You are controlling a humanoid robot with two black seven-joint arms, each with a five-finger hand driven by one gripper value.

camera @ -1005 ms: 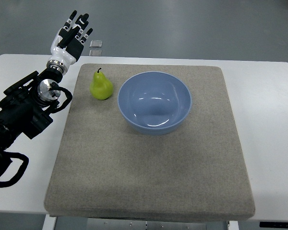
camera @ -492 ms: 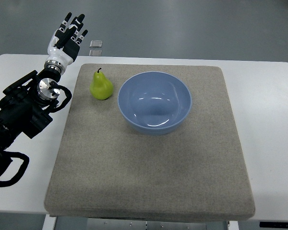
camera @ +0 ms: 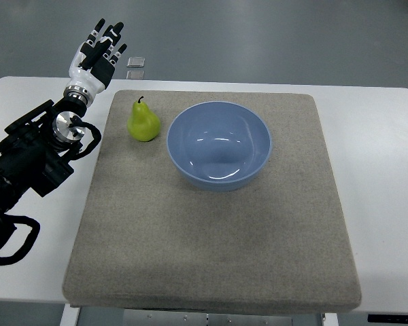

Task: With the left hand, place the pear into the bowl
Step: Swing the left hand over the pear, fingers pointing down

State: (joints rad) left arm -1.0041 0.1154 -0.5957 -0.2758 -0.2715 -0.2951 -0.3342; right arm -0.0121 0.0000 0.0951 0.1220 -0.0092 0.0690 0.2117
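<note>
A grey felt mat (camera: 211,231) covers most of a white table (camera: 381,183), and its near half lies bare. Toward the mat's far edge stands a light blue bowl (camera: 219,145), upright, with glints of light on its inner wall. Just to the left of the bowl, apart from its rim by a narrow strip of mat, a yellow-green pear (camera: 143,121) stands upright on the mat with its dark stem pointing to the far side.

Left of the mat, the left arm (camera: 27,166) comes in from the picture's left edge as a bulk of black links and cable loops over the white table top, with a round metal joint (camera: 66,123) close to the mat's far left corner. Beyond that joint the left hand (camera: 95,58) reaches past the table's far edge, over the grey floor. Its white palm and black-tipped fingers (camera: 102,34) are stretched out straight and slightly apart, holding nothing. The hand is well clear of the pear, to the pear's far left, and touches nothing.

On the floor beyond the mat's far left corner lies a small pale square object (camera: 136,62).
</note>
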